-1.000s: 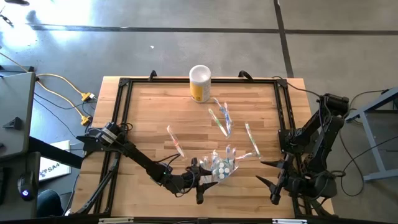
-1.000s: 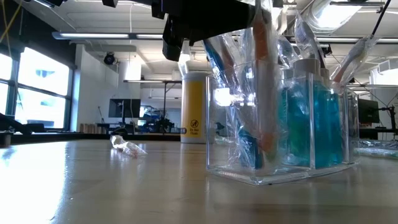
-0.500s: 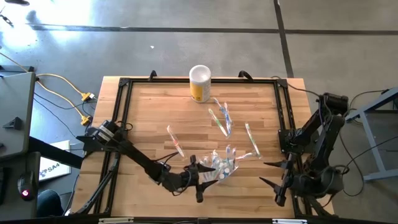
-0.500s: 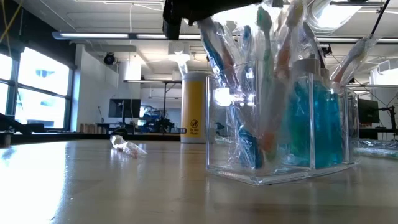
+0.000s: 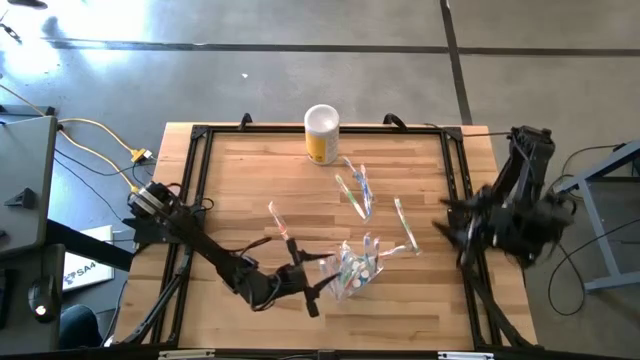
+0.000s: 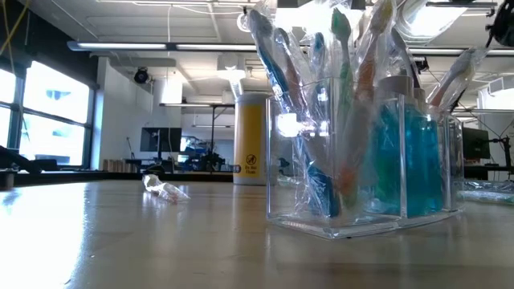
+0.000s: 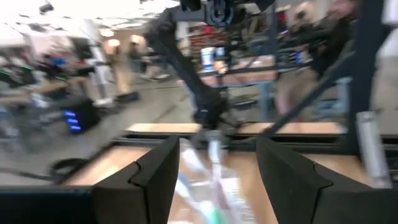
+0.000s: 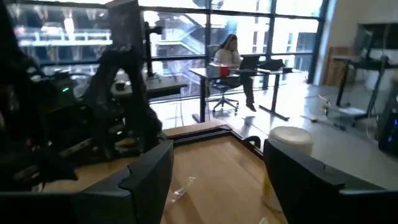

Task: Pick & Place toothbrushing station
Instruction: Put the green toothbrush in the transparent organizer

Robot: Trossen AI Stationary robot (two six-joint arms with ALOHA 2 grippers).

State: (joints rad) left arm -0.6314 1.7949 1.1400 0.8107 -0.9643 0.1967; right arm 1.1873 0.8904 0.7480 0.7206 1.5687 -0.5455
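A clear holder [image 5: 356, 271] [image 6: 361, 160] stands near the table's front edge. In it are several plastic-wrapped toothbrushes [image 6: 309, 104] standing on end and small capped bottles of teal liquid. More wrapped toothbrushes lie flat on the wood [image 5: 283, 228] [image 5: 357, 190] [image 5: 405, 226]. My left gripper [image 5: 318, 284] [image 7: 217, 174] hangs open just left of the holder and above it, touching nothing. The wrapped brushes show blurred beyond its fingers. My right gripper [image 5: 450, 238] [image 8: 217, 180] is open and raised at the table's right edge, with nothing between its fingers.
A yellow canister with a white lid [image 5: 322, 133] [image 6: 250, 136] stands at the far edge, in the middle. A black frame [image 5: 200, 180] runs round the table top. One wrapped brush [image 6: 165, 189] lies left of the holder. A person sits at a desk in the room beyond [image 8: 227, 53].
My left gripper has risen from over the holder, out of the low view's top, and rolled. The orange-handled brush that stood upright beneath it now leans among the others in the holder. My right gripper has gone up and toward the far edge, along the table's right side.
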